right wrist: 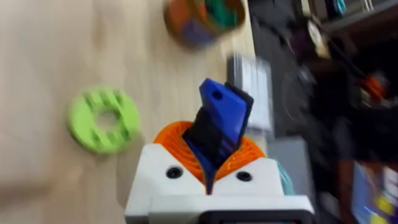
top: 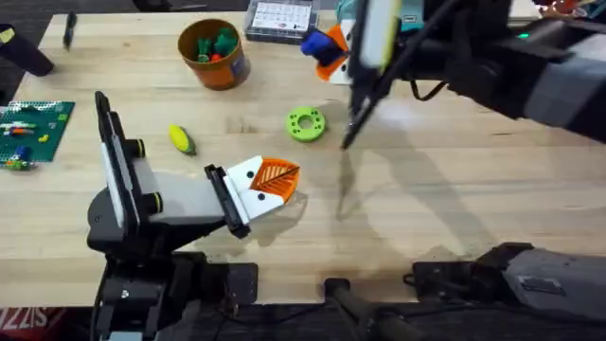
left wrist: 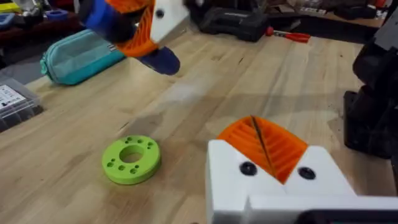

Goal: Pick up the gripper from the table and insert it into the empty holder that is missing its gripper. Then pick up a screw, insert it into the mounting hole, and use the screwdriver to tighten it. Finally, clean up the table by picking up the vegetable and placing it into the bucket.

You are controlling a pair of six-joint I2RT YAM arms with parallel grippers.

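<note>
My right end effector (right wrist: 211, 158) pinches the screwdriver (right wrist: 217, 127) above the table's (top: 454, 189) far side — my left end effector (top: 276, 180) hangs pressed together near the vegetable (top: 181, 139); the bucket (top: 214, 54) stands beyond.

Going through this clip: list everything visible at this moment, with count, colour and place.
Powered screwdriver: one, blue, clamped in the right gripper above the table's far side.
Small round plastic bucket: one, orange, far side of the table, green and red pieces inside.
Oval toy vegetable: one, yellow with a green end, lying on the table nearer than the bucket.
Flat ring disc: one, green, mid-table.
Clear parts box: one, far edge.
Green board: one, left edge.
Soft pouch: one, teal, far side.
Wooden table: one, light.
Left gripper: white, orange pads, shut, low over the table.
Right gripper: white, orange pads, shut on the screwdriver.
</note>
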